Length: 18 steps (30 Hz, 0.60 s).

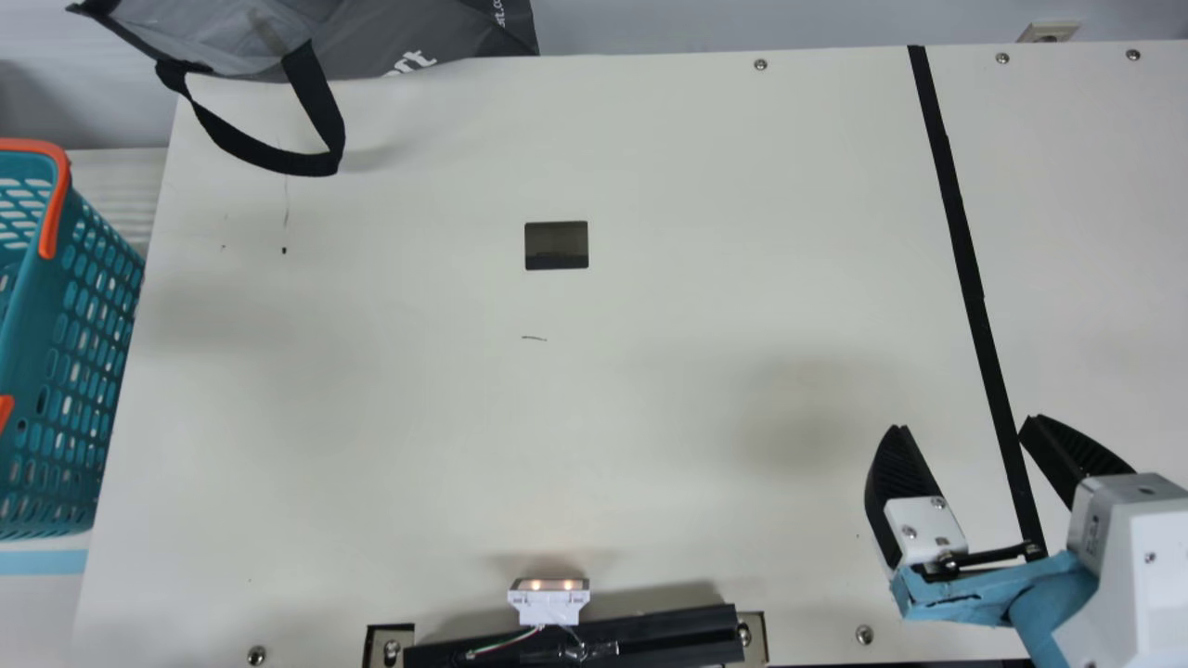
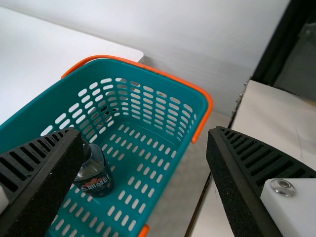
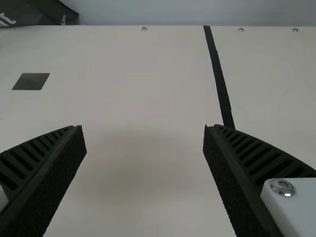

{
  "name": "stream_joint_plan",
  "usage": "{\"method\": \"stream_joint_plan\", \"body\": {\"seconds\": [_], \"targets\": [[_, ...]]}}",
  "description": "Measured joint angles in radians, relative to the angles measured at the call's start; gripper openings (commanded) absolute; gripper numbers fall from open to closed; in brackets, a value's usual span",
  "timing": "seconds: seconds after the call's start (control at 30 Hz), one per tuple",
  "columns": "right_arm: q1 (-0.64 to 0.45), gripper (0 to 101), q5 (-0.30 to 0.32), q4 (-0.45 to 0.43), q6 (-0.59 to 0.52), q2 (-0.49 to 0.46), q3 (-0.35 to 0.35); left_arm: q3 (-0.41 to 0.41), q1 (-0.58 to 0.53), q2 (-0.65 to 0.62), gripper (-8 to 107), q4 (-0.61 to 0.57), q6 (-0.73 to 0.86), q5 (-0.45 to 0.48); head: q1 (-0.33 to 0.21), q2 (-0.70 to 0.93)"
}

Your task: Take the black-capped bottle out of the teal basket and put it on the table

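Observation:
The teal basket [image 1: 70, 353] stands beyond the table's left edge in the main view. My right gripper [image 1: 965, 427] is open over the table's right part, nothing between its fingers; the right wrist view shows this gripper [image 3: 144, 127] too. In the left wrist view my left gripper [image 2: 143, 131] is open above the teal basket [image 2: 148, 84] and the table's edge. The bottle [image 2: 95, 173], clear with a dark label, is inside the basket, partly behind one finger, which hides its cap. It is not between the fingertips.
A grey bag [image 1: 418, 37] with a black strap lies at the table's back left. A black strip [image 1: 965, 250] runs down the right part of the table [image 1: 650, 390]. A light fixture [image 1: 548, 601] and a black bar sit at the front edge. The basket has orange handles.

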Motion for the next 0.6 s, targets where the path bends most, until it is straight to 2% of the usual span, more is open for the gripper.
{"method": "stream_joint_plan", "body": {"seconds": [0.2,0.6], "targets": [[0.000,91,0.000,0.000,0.000,0.000,0.000,-0.067,0.064,0.094,107,-0.146,0.131,0.015,0.005,0.000],[0.000,91,-0.001,0.000,0.000,0.000,0.000,-0.202,0.258,0.246,107,-0.478,0.469,0.122,0.000,0.000]]}}
